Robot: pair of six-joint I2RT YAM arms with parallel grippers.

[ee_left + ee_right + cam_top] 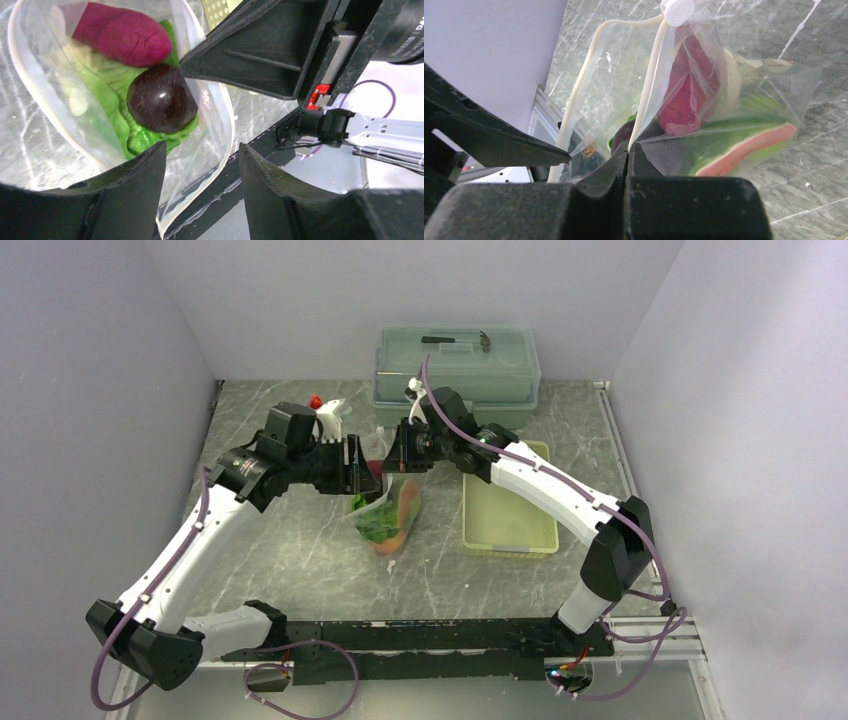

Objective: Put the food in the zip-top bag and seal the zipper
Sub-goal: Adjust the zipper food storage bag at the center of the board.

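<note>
The zip-top bag point(386, 517) hangs open-mouthed between my two grippers, its bottom on the table. In the left wrist view it holds the magenta root point(122, 32), the dark round piece point(161, 98) and the green lettuce point(112, 100). My left gripper point(202, 170) is open, and the bag's zipper rim point(229, 131) passes loosely between its fingers. My right gripper point(629, 146) is shut on the other zipper strip point(650, 85). The watermelon slice point(749, 147) and the root point(689, 92) show through the bag wall. In the top view the grippers stand at the left point(362, 468) and the right point(397, 455) of the bag's mouth.
The pale yellow-green perforated tray point(508, 530) lies right of the bag. The lidded grey-green box point(457, 360) stands at the back wall. A small red-and-white part point(325, 412) sits on my left gripper. A white tab point(678, 11) sits at the zipper's end.
</note>
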